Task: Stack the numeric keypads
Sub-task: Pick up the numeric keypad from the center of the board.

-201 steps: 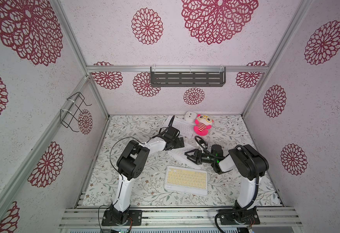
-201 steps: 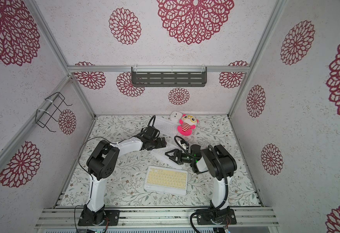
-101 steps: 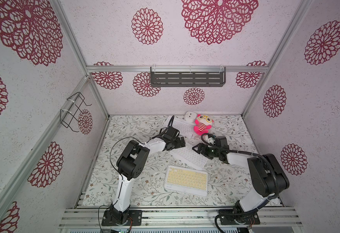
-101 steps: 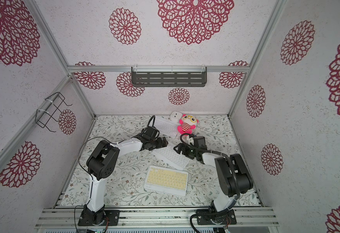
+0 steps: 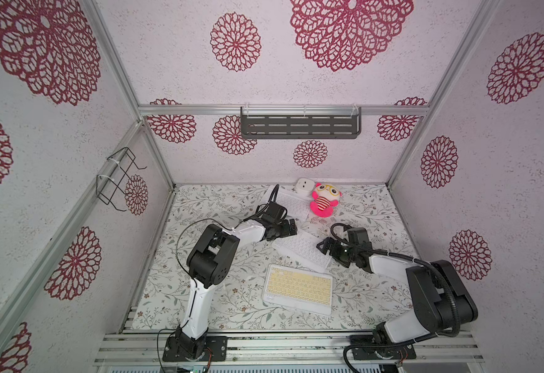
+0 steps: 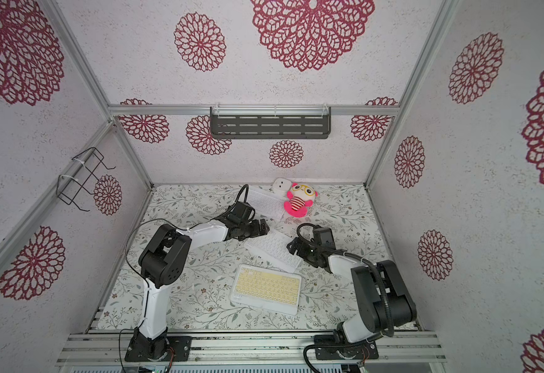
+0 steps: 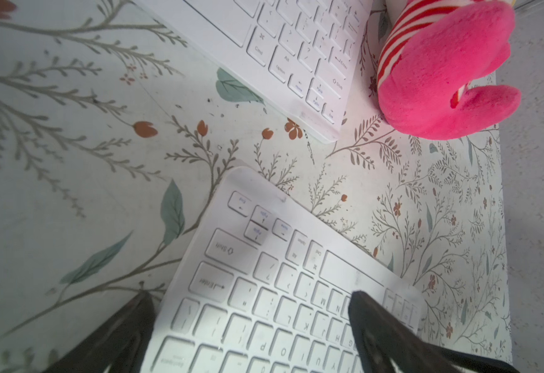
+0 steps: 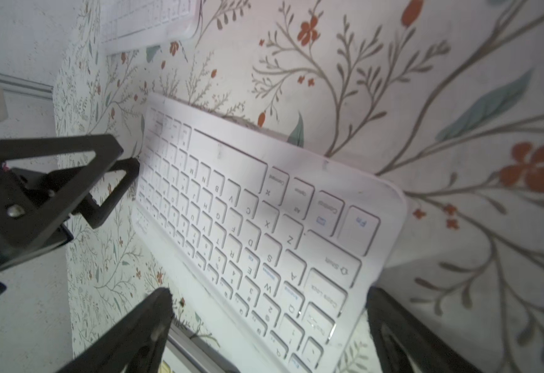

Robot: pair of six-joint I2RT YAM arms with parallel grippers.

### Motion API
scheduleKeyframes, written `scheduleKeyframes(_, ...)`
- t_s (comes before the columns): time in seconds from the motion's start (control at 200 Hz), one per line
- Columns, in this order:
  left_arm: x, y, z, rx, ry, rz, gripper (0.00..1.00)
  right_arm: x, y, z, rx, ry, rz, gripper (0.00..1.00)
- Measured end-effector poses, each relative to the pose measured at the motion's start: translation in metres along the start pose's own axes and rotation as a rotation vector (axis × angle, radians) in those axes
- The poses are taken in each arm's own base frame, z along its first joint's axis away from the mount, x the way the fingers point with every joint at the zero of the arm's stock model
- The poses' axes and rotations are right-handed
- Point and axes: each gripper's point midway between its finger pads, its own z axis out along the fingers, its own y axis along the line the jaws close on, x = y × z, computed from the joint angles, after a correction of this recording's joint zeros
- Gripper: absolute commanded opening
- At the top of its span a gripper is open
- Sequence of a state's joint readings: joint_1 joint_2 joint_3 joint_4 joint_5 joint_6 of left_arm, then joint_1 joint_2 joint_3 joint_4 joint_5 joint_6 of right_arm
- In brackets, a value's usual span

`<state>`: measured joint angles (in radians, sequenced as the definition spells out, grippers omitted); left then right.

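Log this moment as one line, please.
left gripper: open, fingers at one end of middle white keypad | right gripper: open, at opposite end | yellow keypad: flat in front, nothing on it

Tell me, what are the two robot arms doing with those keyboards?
They are supposed to stack keypads. The left arm's fingers and the right arm's fingers are open at opposite ends of the thin white-keyed keypad in the middle of the flowery table, not gripping it. The white-framed keypad with pale-yellow keys lies nearer the front, and another white keypad lies at the back beside the pink plush toy.
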<state>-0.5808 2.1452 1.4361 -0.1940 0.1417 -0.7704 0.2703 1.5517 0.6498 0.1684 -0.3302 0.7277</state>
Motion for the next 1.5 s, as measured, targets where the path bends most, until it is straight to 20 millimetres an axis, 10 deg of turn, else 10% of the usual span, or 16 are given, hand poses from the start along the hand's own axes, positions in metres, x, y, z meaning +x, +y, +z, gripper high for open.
scheduleKeyframes(0.375, 0.006, 0.021, -0.015, -0.034, -0.034, -0.047, 0.98, -0.052, 0.019, 0.036, -0.013, -0.080, -0.063, 0.96)
scheduleKeyframes(1.496, 0.037, 0.023, -0.032, -0.154, 0.037, -0.054, 0.97, -0.033, 0.010, 0.029, 0.110, -0.001, -0.166, 0.96)
